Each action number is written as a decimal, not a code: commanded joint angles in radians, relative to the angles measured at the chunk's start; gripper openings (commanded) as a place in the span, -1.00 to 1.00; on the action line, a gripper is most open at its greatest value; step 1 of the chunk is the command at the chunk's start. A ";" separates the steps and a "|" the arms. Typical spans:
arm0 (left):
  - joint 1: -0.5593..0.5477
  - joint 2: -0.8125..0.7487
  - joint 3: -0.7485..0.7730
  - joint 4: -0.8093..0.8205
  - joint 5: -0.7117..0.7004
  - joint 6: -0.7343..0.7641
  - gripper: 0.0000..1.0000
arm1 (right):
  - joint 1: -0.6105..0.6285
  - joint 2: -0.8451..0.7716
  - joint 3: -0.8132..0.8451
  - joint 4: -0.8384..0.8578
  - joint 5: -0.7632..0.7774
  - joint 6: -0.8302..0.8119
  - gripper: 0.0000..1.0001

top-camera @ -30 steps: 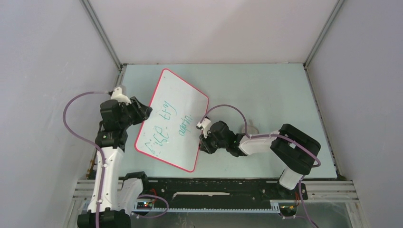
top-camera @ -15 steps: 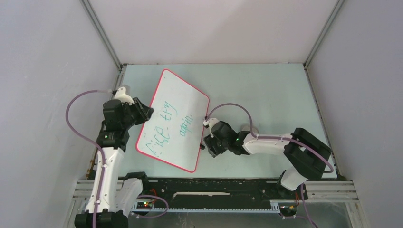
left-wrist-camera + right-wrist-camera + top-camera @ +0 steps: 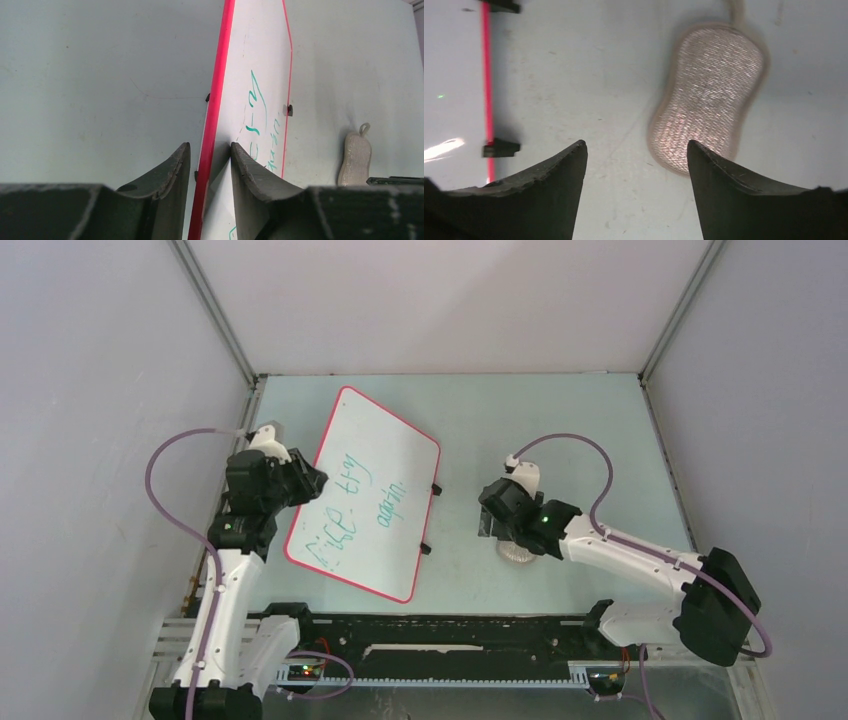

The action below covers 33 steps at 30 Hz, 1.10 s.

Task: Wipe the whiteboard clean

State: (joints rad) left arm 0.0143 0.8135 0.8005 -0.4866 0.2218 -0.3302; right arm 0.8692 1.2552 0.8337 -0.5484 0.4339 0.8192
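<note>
The whiteboard (image 3: 365, 490) lies slanted on the table, white with a red rim and green handwriting. Two black clips sit on its right edge. My left gripper (image 3: 310, 480) is at the board's left edge. In the left wrist view its jaws (image 3: 210, 145) straddle the red rim of the whiteboard (image 3: 260, 60), part open. My right gripper (image 3: 492, 520) hovers right of the board, open and holding nothing. The right wrist view shows the right gripper (image 3: 636, 145) over bare table, with the whiteboard (image 3: 454, 100) and its clips to its left.
A small grey knobbly cloth pad (image 3: 709, 95) lies on the table just ahead and right of my right fingertips. In the top view the pad (image 3: 515, 553) is partly under the right arm, and it also shows in the left wrist view (image 3: 355, 157). Grey walls enclose the table.
My right gripper has left the board's clip edge, moved right toward the pad and opened wide. The left gripper stays on the board's left rim, shifted slightly.
</note>
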 commanded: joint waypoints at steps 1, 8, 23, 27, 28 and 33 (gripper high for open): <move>-0.006 0.008 0.029 -0.065 -0.062 0.058 -0.23 | -0.008 -0.015 0.010 -0.149 0.170 0.175 0.56; -0.033 0.002 0.026 -0.057 -0.054 0.057 -0.23 | -0.054 0.019 0.010 -0.141 0.202 0.133 0.91; -0.033 -0.034 0.005 -0.038 -0.043 0.062 -0.26 | -0.135 0.239 0.010 0.085 0.066 -0.007 0.19; -0.033 -0.041 0.003 -0.038 -0.047 0.060 -0.29 | -0.136 0.296 0.010 0.077 0.077 0.029 0.28; -0.033 -0.041 0.003 -0.037 -0.048 0.060 -0.29 | -0.139 0.308 0.010 0.079 0.074 0.037 0.25; -0.033 -0.041 0.001 -0.037 -0.051 0.060 -0.30 | -0.132 0.376 0.009 0.085 0.079 0.093 0.10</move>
State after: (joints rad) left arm -0.0174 0.7845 0.8013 -0.5083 0.1936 -0.3031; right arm 0.7330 1.5860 0.8330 -0.4881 0.4950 0.8425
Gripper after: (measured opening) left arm 0.354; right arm 0.565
